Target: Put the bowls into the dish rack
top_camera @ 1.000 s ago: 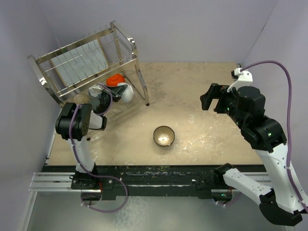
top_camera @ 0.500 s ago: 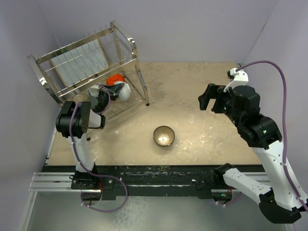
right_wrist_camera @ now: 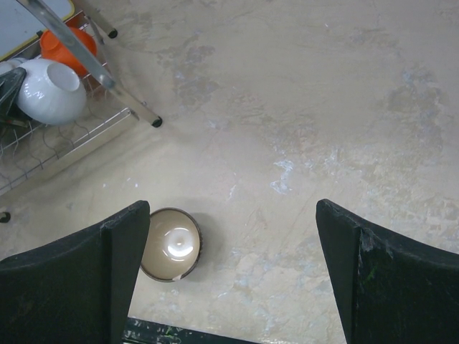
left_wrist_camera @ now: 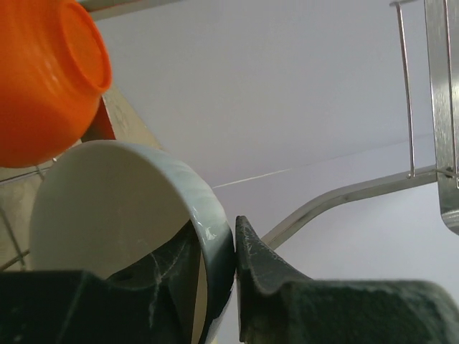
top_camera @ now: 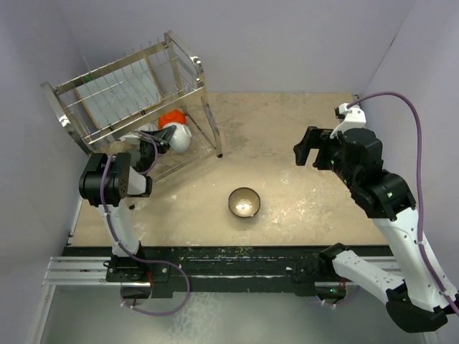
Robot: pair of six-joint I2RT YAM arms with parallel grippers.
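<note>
My left gripper is opening at the rim of the white bowl and letting it go, tilted inside the lower tier of the metal dish rack. The orange-red bowl lies just behind it in the same tier. In the left wrist view the fingers stand on either side of the white bowl's wall, with the orange-red bowl at the upper left. The dark brown bowl with a shiny pale inside stands upright on the table. My right gripper is open and empty, high above the table. The beige bowl is partly visible in the rack beside my left gripper.
The right wrist view shows the brown bowl by my left finger, and the rack's leg, white bowl and orange-red bowl at the upper left. A pale tray lies in the rack's upper tier. Walls close the table on three sides.
My left gripper has carried the white bowl a little to the left in the rack's lower tier, towards the orange-red bowl. My right arm has drifted slightly left.
</note>
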